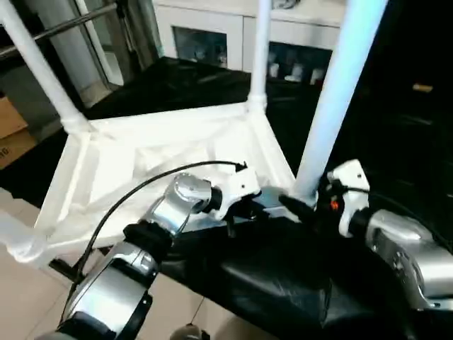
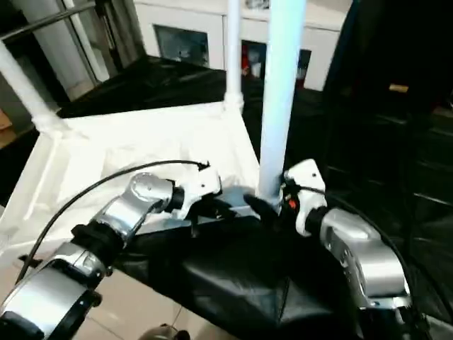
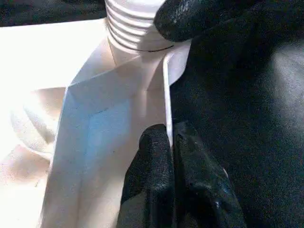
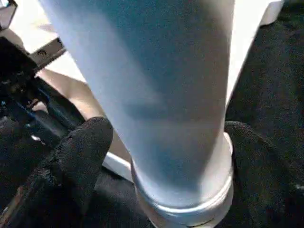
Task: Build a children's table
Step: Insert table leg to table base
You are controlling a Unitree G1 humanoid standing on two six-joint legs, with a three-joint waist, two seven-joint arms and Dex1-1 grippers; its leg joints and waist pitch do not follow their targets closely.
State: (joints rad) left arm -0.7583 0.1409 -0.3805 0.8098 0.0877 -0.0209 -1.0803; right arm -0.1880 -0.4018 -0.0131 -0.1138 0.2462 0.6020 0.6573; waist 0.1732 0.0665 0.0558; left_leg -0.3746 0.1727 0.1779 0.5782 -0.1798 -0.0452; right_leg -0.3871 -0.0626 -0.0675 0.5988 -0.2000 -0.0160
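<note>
The white table top [image 1: 141,163] lies upside down on a black cover, its ribbed underside facing up. White legs stand in its far-left [image 1: 39,67], far-right [image 1: 260,49] and near-right [image 1: 340,85] corner sockets. My left gripper [image 3: 171,130] is shut on the thin rim [image 3: 167,95] of the top, just short of the near-right socket. My right gripper [image 4: 166,142] is closed around the base of the near-right leg [image 4: 156,95], with one black finger [image 4: 71,161] on each side just above the socket collar [image 4: 190,213].
A white glass-door cabinet [image 1: 212,35] stands behind the table top. A cardboard box [image 1: 10,127] sits at the far left. The black cover [image 1: 283,283] runs under both forearms, and tiled floor [image 1: 21,297] shows at the lower left.
</note>
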